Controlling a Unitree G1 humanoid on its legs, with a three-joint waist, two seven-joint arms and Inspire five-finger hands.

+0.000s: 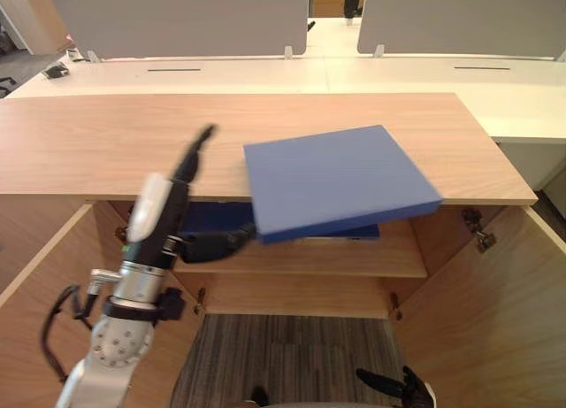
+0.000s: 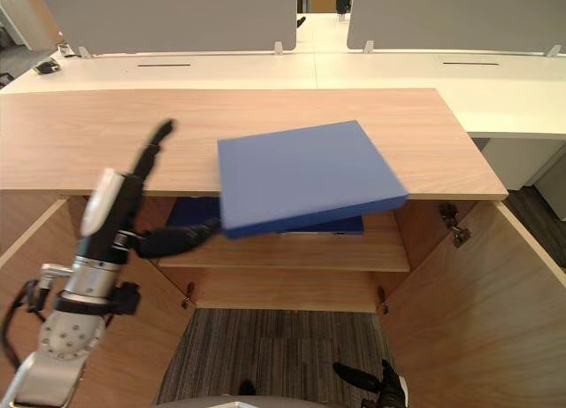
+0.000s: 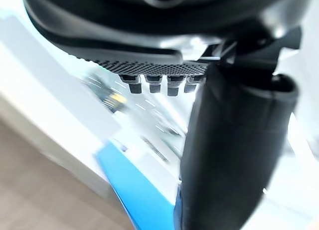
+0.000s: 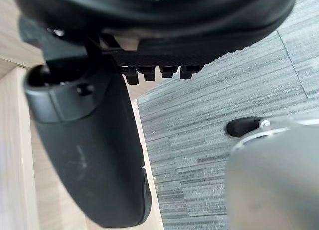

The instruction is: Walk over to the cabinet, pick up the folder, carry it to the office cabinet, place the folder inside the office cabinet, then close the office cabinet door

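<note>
A blue folder (image 1: 336, 182) lies tilted on the wooden cabinet top (image 1: 106, 142), its front edge hanging out over the open cabinet. My left hand (image 1: 212, 243) is at the cabinet's front, left of the folder. Its dark thumb points to the folder's lower left corner, and the four fingers stick up over the top, clear of the folder. In the left wrist view the folder (image 3: 134, 195) shows past the straight thumb (image 3: 234, 155). My right hand (image 1: 398, 386) hangs low over the carpet, relaxed, holding nothing.
Both cabinet doors stand open, left door (image 1: 35, 275) and right door (image 1: 495, 319). A dark blue flat item (image 1: 212, 218) lies on the upper shelf (image 1: 309, 257). White desks (image 1: 265, 72) with grey dividers (image 1: 177, 19) stand behind the cabinet. Grey carpet (image 1: 292, 355) lies below.
</note>
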